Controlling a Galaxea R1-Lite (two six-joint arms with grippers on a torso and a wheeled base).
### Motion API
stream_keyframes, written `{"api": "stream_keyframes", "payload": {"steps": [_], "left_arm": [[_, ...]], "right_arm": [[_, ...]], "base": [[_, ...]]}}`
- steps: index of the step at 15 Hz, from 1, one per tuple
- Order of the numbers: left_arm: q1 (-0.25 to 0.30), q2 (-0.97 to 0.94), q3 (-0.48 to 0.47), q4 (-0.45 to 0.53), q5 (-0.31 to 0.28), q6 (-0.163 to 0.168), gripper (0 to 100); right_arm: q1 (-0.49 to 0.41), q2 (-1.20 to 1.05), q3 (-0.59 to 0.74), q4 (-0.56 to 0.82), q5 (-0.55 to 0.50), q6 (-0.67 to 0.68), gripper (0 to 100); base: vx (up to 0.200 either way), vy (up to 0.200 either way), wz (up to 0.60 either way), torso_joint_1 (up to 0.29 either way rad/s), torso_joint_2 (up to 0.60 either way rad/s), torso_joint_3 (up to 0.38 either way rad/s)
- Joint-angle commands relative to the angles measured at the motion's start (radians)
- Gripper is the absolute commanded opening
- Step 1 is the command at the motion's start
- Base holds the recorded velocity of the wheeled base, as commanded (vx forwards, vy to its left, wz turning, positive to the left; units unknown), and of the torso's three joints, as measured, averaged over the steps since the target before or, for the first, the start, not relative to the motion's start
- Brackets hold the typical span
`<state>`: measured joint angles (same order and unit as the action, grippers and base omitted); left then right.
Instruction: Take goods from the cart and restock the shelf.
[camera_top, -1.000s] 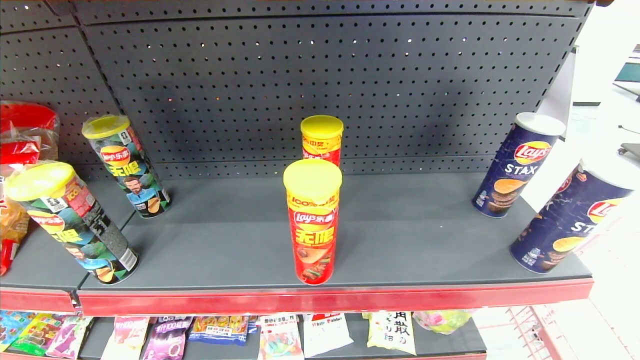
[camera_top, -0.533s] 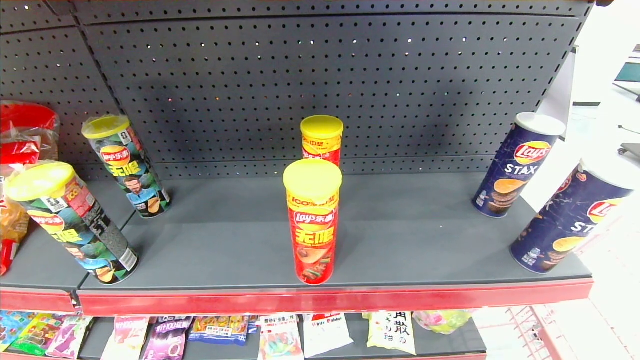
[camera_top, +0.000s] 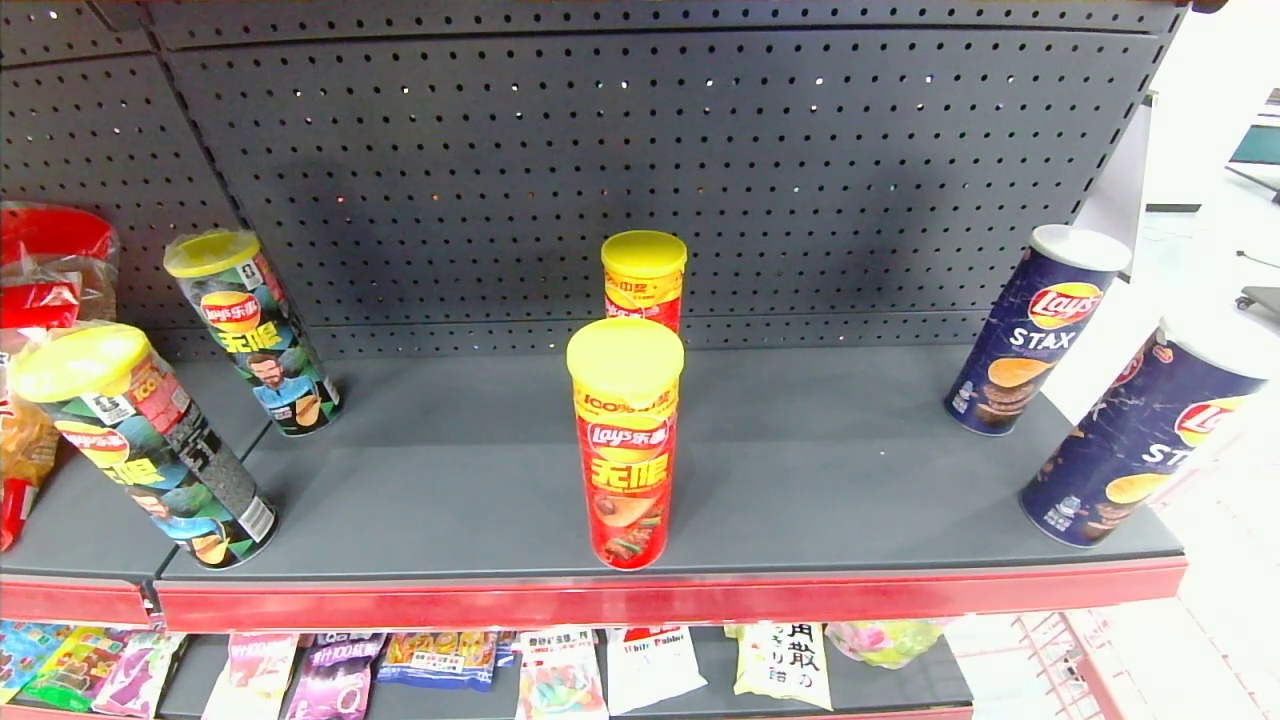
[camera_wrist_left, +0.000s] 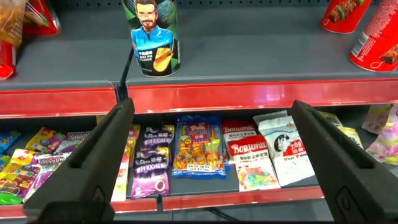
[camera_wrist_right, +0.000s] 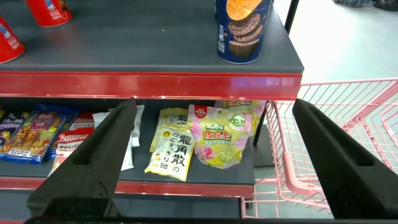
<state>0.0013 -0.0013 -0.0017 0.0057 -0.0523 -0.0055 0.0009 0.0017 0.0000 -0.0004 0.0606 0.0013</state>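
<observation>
In the head view, 6 tall cylindrical chip cans are standing on the dark grey metal shelf (camera_top: 800, 470) with its red front lip. The 2 red cans with yellow lids (camera_top: 625, 450) are sitting one behind the other at the middle. The 2 dark blue cans with white lids (camera_top: 1030, 335) are toward the right end, and the 2 green-patterned cans with yellow lids (camera_top: 250, 335) are at the left.

The left wrist view is looking lower. There the left end effector (camera_wrist_left: 212, 104) is hanging in front of the red lip, its fingers spread wide and holding nothing. Flat snack packets (camera_wrist_left: 199, 149) are lying on the lower shelf (camera_wrist_left: 249, 198) beneath.

The right wrist view is bringing in the pink wire cart (camera_wrist_right: 329, 149), just beside the shelf's right end. The right end effector (camera_wrist_right: 214, 102) is likewise gaping wide and carrying nothing.
</observation>
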Motion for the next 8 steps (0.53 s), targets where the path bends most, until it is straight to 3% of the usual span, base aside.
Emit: {"api": "stream_keyframes", "payload": {"steps": [1, 8], "left_arm": [[0.0, 0.001, 0.0, 0.0, 0.0, -0.001, 100], [0.0, 0.001, 0.0, 0.0, -0.001, -0.002, 100]], "right_arm": [[0.001, 0.0, 0.0, 0.0, 0.001, -0.004, 100], [0.001, 0.0, 0.0, -0.001, -0.016, 0.003, 100]], "base": [[0.0, 0.0, 0.0, 0.0, 0.0, 0.0], [0.0, 0.0, 0.0, 0.0, 0.0, 0.0]]}}
